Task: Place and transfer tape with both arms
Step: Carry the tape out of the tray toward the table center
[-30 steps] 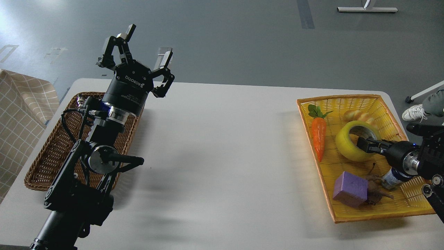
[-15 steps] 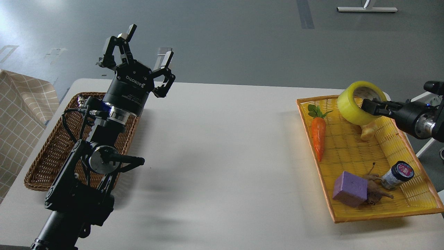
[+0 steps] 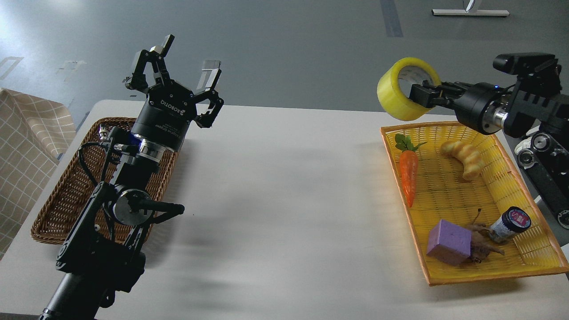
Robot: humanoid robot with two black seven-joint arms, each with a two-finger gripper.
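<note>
The yellow tape [image 3: 397,100], a wide roll with a pale core, hangs in the air above the far left corner of the yellow basket [image 3: 524,253]. My right gripper [image 3: 422,93] comes in from the right and is shut on the roll's wall, one finger inside the core. My left gripper [image 3: 184,60] is open and empty, held upright above the far end of the brown wicker basket [image 3: 58,200] at the left.
The yellow basket holds a carrot [image 3: 408,171], a bread roll [image 3: 464,155], a purple block [image 3: 449,242], a small jar [image 3: 511,223] and a brown root piece [image 3: 482,240]. A white table [image 3: 284,200] lies between the baskets. Checked cloth [image 3: 26,133] is at far left.
My right gripper has lifted the tape out of the yellow basket and carried it up and to the left. The left arm has barely moved.
</note>
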